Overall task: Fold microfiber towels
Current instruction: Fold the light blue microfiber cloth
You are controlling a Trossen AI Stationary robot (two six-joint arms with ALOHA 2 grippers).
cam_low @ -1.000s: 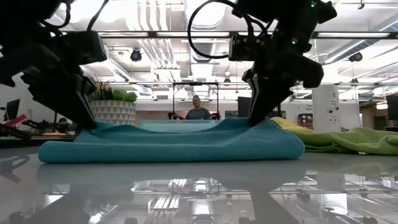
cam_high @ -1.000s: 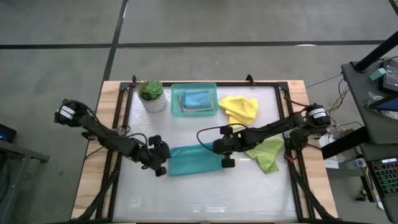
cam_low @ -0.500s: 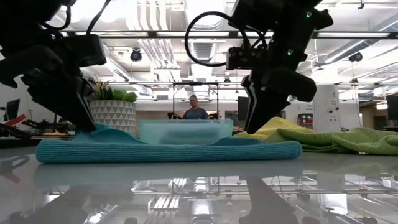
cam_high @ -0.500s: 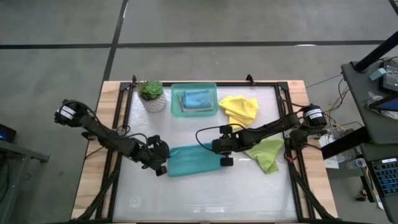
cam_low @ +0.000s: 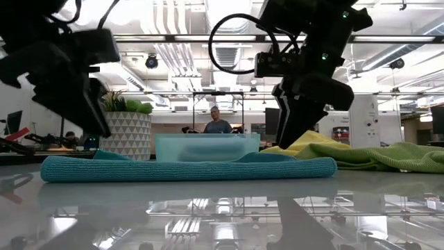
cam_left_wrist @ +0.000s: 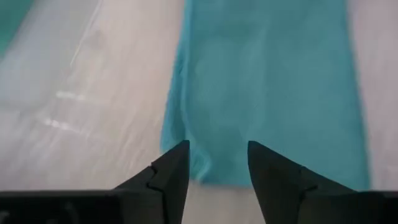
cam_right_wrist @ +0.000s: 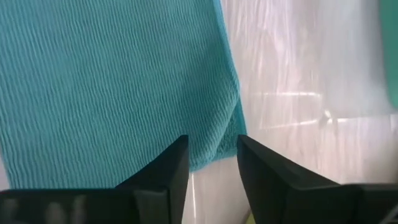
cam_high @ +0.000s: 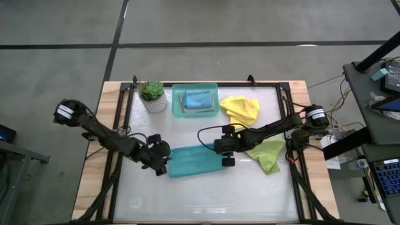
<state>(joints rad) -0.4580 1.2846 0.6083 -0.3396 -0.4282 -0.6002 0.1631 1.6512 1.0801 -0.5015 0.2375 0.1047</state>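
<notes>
From above, a folded teal towel [cam_high: 195, 161] lies mid-counter [cam_high: 206, 197], left hand [cam_high: 161, 164] at its left end, right hand [cam_high: 226, 155] at its right end; yellow towel [cam_high: 240, 109] and green towel [cam_high: 267, 154] sit to the right, another teal towel in the tray [cam_high: 177, 106]. At counter level, the towel [cam_low: 187, 168] lies flat, both hands just above its ends. Left wrist: fingers [cam_left_wrist: 169, 177] apart over the towel's edge, gripping nothing. Right wrist: fingers [cam_right_wrist: 168, 173] apart, empty, over the towel's corner.

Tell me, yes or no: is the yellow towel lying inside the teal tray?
No. In the high view the yellow towel lies crumpled on the table beside the teal tray, which holds a folded blue towel.
</notes>
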